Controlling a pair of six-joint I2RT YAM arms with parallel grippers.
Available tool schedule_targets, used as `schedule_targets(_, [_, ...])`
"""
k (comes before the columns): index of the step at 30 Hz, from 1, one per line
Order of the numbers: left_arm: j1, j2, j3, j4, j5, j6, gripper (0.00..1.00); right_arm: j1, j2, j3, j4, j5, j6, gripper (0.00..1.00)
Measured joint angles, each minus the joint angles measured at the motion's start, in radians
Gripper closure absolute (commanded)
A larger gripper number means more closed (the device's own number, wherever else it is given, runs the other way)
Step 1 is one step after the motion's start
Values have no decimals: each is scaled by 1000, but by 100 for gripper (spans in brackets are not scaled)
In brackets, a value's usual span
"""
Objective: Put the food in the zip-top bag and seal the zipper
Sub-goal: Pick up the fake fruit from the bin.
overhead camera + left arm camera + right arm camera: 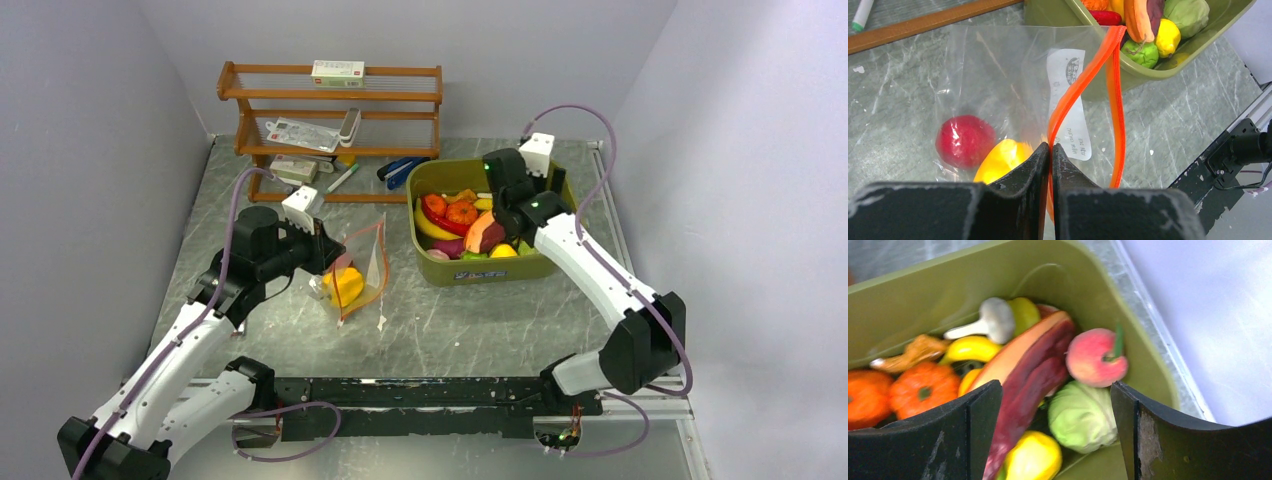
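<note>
On the desk (450, 330), the olive tub (480, 270) is the landmark: the zip-top bag (365, 262) lies just left of it, most of the food (455, 215) sits inside it, and the left fingers (1034, 167) are pinched shut on one lip of the zipper (1083, 80), holding the mouth open toward the tub. Looks like the loading step: the right fingers (975, 420) hang spread wide and empty over the tub, so next they'd have to drop, close on one piece and carry it left into the bag. The left wrist view shows a red piece (964, 141) beside the yellow one (1000, 157) already bagged, which the top view doesn't really show, and only the right wrist view catches the peach (1095, 357).
</note>
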Motion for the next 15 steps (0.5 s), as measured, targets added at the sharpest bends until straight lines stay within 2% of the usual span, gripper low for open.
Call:
schedule_targets(8, [0, -11, -2, 0, 1, 0, 93, -157, 42, -31, 46, 5, -36, 15])
schedule_targets(15, [0, -22, -4, 0, 0, 0, 93, -266, 72, -121, 121, -88, -53, 12])
